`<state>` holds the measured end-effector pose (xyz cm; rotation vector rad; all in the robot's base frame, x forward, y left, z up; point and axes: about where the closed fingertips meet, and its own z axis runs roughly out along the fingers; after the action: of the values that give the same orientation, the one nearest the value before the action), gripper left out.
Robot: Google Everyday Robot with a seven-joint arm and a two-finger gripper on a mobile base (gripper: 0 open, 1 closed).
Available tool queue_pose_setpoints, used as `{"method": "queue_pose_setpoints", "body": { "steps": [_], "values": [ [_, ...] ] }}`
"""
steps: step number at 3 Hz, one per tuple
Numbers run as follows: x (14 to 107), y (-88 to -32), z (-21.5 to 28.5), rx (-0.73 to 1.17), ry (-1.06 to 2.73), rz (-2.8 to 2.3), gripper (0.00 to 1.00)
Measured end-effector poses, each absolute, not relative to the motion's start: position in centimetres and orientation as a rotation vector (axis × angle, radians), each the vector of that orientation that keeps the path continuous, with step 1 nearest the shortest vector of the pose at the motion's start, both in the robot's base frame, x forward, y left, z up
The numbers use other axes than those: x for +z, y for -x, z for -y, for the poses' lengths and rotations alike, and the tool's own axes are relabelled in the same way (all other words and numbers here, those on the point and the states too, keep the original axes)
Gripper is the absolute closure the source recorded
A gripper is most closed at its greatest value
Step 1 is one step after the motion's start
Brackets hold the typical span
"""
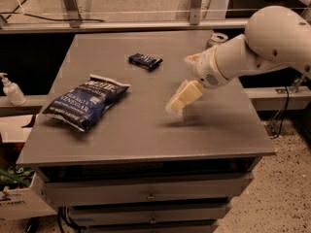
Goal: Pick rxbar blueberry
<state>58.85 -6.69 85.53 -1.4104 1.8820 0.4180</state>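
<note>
The rxbar blueberry is a small flat dark navy bar lying on the grey table, toward the back near the middle. My gripper hangs over the table to the right of the bar and a little nearer the front, apart from it. Its two cream fingers stand apart, open and empty. The white arm reaches in from the right.
A large puffy blue chip bag lies at the table's left. A metal can stands at the back right, partly behind the arm. A white pump bottle sits on a ledge left of the table. Drawers are below the tabletop.
</note>
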Motion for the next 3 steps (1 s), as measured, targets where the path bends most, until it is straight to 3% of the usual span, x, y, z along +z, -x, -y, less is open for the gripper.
{"method": "queue_pose_setpoints", "body": {
  "steps": [3],
  "values": [
    [85.0,-67.9,5.0,0.443,1.085,-1.895,0.00]
  ]
}}
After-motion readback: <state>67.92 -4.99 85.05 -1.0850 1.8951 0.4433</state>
